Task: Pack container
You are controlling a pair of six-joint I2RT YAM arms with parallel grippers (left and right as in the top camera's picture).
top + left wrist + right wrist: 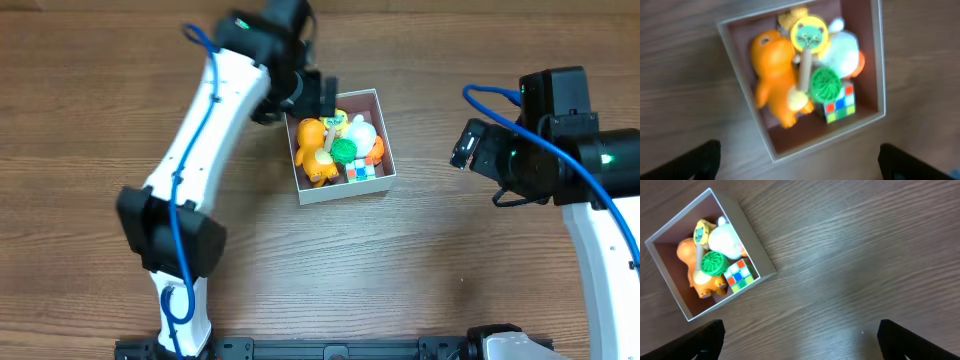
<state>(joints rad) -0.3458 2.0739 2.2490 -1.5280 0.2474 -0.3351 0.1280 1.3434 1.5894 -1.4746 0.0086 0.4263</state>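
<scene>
The container (pixel 378 183) is a small white-walled box with a pinkish-brown floor, at the table's middle back. It holds an orange figure (pixel 313 152), a green ball (pixel 345 149), a white toy (pixel 362 132), a colourful cube (pixel 361 171) and a stick with a yellow cat-face disc (pixel 810 34). It also shows in the left wrist view (pixel 740 70) and the right wrist view (pixel 757 247). My left gripper (pixel 322 95) hangs over the container's back left edge, open and empty. My right gripper (pixel 466 143) is open and empty, right of the container.
The wooden table (pixel 420 270) spreads all round the container. Both arm bases stand at the front edge, left and right.
</scene>
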